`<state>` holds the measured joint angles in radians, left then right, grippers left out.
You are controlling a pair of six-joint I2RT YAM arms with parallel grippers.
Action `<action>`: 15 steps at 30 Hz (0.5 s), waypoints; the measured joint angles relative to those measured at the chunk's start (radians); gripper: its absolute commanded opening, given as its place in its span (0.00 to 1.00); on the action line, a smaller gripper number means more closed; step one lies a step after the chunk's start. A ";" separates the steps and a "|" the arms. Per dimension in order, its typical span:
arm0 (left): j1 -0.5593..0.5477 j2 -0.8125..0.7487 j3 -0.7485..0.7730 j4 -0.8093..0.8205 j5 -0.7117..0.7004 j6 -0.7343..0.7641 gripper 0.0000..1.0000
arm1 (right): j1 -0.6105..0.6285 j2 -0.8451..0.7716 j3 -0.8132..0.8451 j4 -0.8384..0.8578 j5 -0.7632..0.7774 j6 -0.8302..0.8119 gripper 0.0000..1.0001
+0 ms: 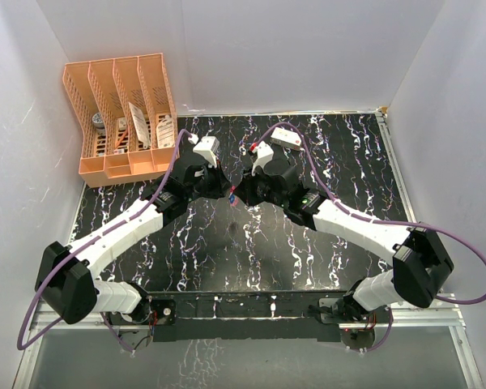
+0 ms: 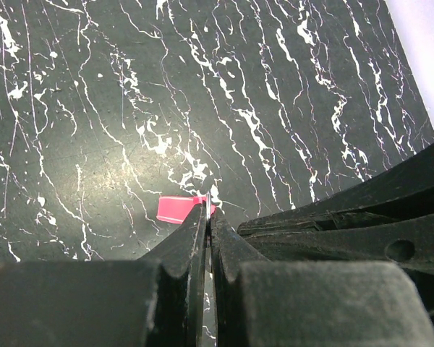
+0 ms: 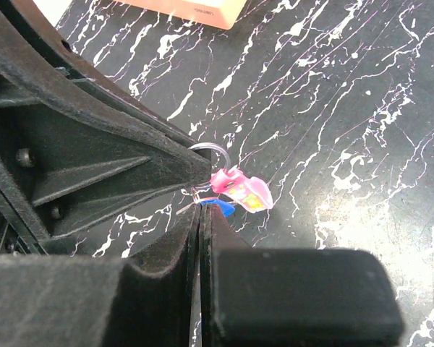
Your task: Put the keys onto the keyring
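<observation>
My two grippers meet tip to tip over the middle of the black marbled table. My left gripper is shut on a thin silvery edge, which looks like the wire keyring. The pink key sticks out just past its tip. My right gripper is shut on the blue key, whose head shows at its tips right under the ring and the pink key. The blue key's silvery end is hidden in the jaws.
An orange file organiser with papers stands at the back left. A white rectangular box lies at the back, right of centre. White walls close in on three sides.
</observation>
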<state>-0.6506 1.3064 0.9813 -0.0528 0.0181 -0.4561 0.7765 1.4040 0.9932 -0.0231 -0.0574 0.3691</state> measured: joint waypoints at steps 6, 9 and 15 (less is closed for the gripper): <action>-0.001 -0.006 0.000 0.000 0.003 0.003 0.00 | -0.005 0.005 0.000 0.002 0.000 0.000 0.00; -0.001 -0.007 0.000 0.000 0.008 0.003 0.00 | -0.007 0.005 0.000 0.002 0.000 0.000 0.00; -0.002 -0.009 0.000 0.000 0.024 0.003 0.00 | -0.012 0.007 0.000 0.001 -0.002 0.000 0.00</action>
<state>-0.6529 1.2976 0.9810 -0.0525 0.0425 -0.4530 0.7643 1.4113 0.9932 -0.0223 -0.0593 0.3695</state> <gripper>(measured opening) 0.015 0.007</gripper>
